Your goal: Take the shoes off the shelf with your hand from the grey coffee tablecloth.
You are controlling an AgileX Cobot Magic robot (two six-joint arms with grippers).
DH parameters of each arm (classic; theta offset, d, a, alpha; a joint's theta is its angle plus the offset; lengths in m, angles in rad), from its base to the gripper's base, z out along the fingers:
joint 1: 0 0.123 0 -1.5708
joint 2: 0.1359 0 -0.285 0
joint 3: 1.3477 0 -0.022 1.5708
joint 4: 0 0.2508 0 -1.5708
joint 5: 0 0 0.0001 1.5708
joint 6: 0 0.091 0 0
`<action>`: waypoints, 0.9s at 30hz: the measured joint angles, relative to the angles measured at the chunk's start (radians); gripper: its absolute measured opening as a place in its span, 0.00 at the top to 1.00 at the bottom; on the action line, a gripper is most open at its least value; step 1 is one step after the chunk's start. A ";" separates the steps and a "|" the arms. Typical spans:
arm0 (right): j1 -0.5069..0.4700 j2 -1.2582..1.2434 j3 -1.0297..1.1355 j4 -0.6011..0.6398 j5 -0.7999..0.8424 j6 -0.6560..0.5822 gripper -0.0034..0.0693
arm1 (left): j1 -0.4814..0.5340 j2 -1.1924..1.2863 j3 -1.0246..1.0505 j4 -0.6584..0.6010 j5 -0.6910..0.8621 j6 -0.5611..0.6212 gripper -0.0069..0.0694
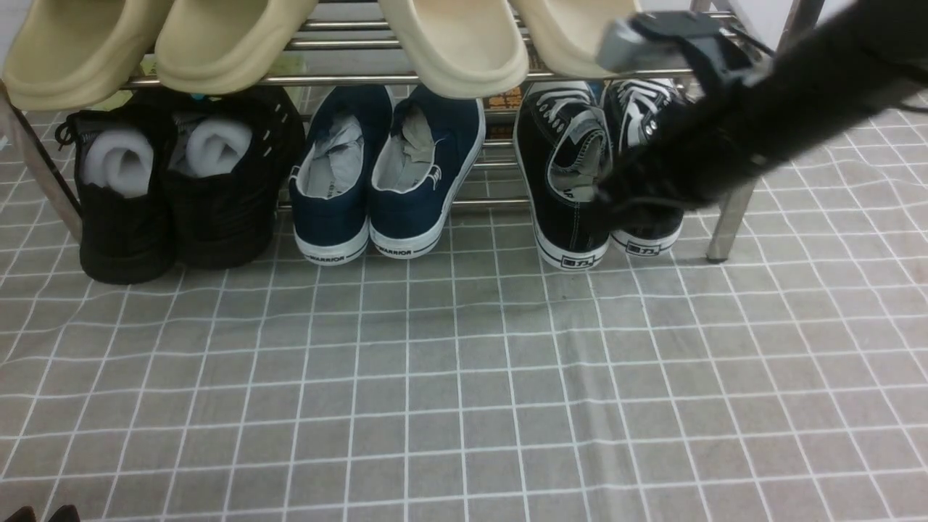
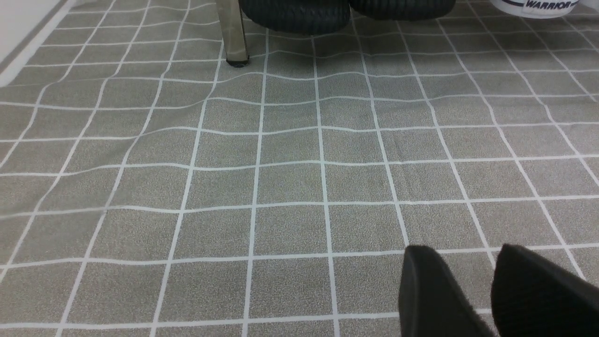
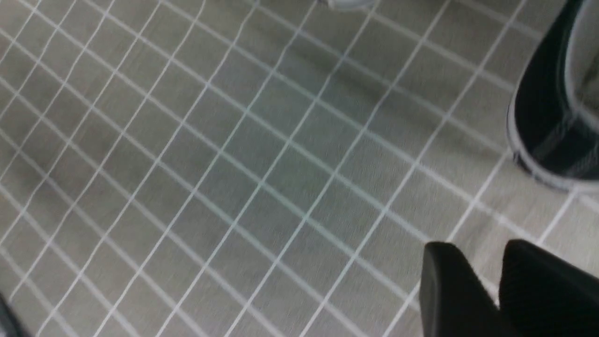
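Note:
The black canvas shoes [image 1: 562, 167] stand side by side on the shelf's lowest bars, at the right end, heels toward me. The steel shelf [image 1: 348, 78] stands on the grey coffee tablecloth [image 1: 464, 377]. My right hand, a black arm, reaches in from the right; its gripper [image 1: 612, 199] is blurred in front of the pair's heels. In the right wrist view its fingers [image 3: 477, 248] are nearly together and empty above the cloth, with a sneaker heel [image 3: 543, 117] beside them. My left gripper [image 2: 464, 250] hangs low over the cloth, fingers nearly together and empty.
Navy shoes [image 1: 388, 174] and all-black shoes stuffed with foam [image 1: 181, 181] stand left of the pair. Beige slippers [image 1: 457, 43] lie on the bars above. A rack leg [image 1: 728, 217] stands right of the pair, another leg [image 2: 234, 37] shows ahead of my left gripper.

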 joint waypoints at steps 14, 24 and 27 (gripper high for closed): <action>0.096 0.195 -0.143 -0.374 -0.150 0.121 0.45 | 0.000 0.000 0.000 0.000 0.000 0.000 0.59; 0.096 0.277 -0.143 -0.409 -0.205 0.121 0.53 | 0.000 0.000 0.000 0.000 0.000 0.000 0.59; 0.096 0.277 -0.143 -0.413 -0.203 0.121 0.70 | 0.000 0.000 0.000 0.000 0.000 0.000 0.59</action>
